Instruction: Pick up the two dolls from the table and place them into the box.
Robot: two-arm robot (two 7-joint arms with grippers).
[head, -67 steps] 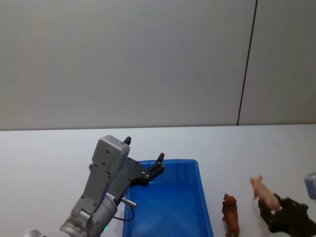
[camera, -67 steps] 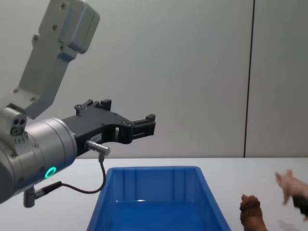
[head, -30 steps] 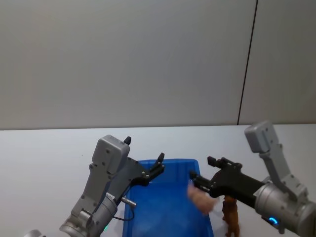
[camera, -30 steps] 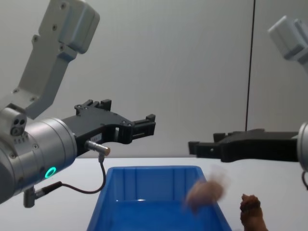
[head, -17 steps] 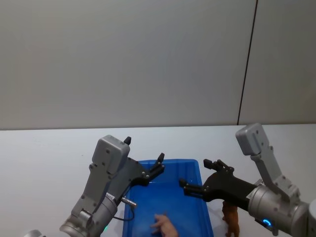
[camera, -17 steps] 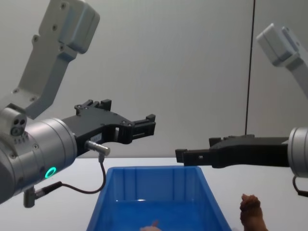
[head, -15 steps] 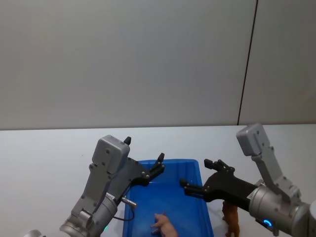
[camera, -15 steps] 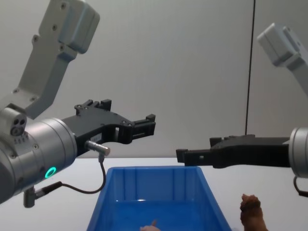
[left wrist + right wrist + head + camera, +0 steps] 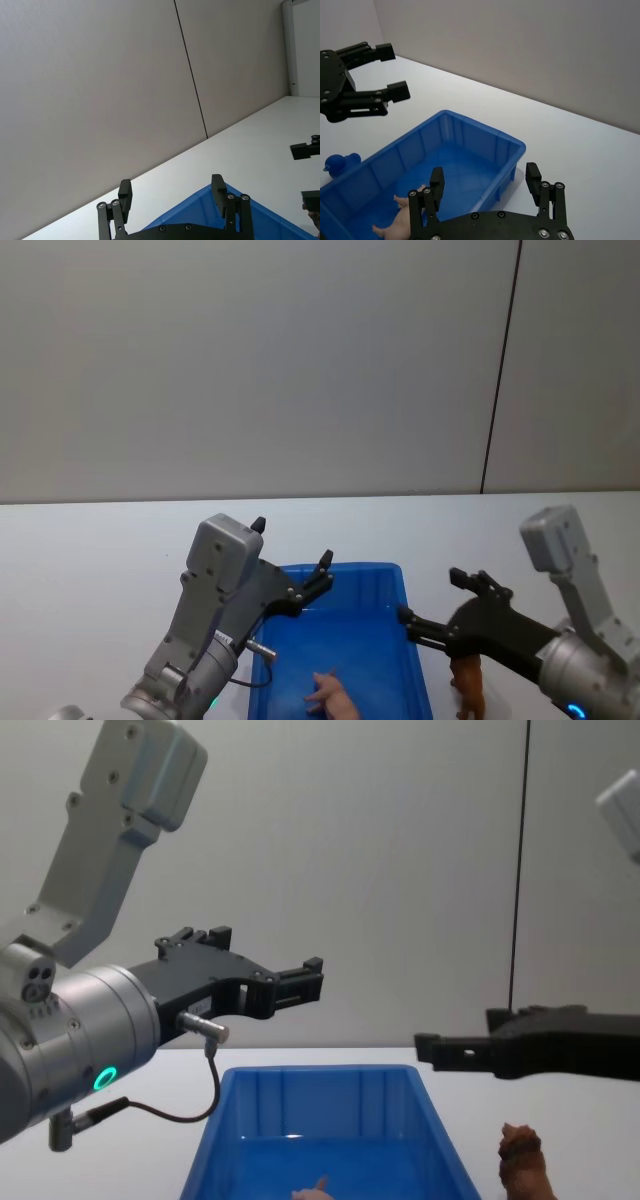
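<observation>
grey wall [image 9: 250, 360], dark vertical seam [image 9: 500, 370] — small blue toy [image 9: 340, 163]

Head view high, looking down into the box [image 9: 370, 567], chest view low and level, wrist views share it

Light: bright, even and diffuse, falling from above, with no hard beam. The wall [image 9: 300, 360] is a uniformly lit grey.
Shadows: faint and soft-edged on the table [image 9: 90, 560].
Glare: a mild pale sheen on the floor of the box [image 9: 485, 128] in the right wrist view, and a thin bright line at 6 o'clock in the chest view.
Own lights: a green status ring [image 9: 103, 1077] glows at 8 o'clock in the chest view. A blue lamp [image 9: 575, 710] shows at 5 o'clock in the head view.
</observation>
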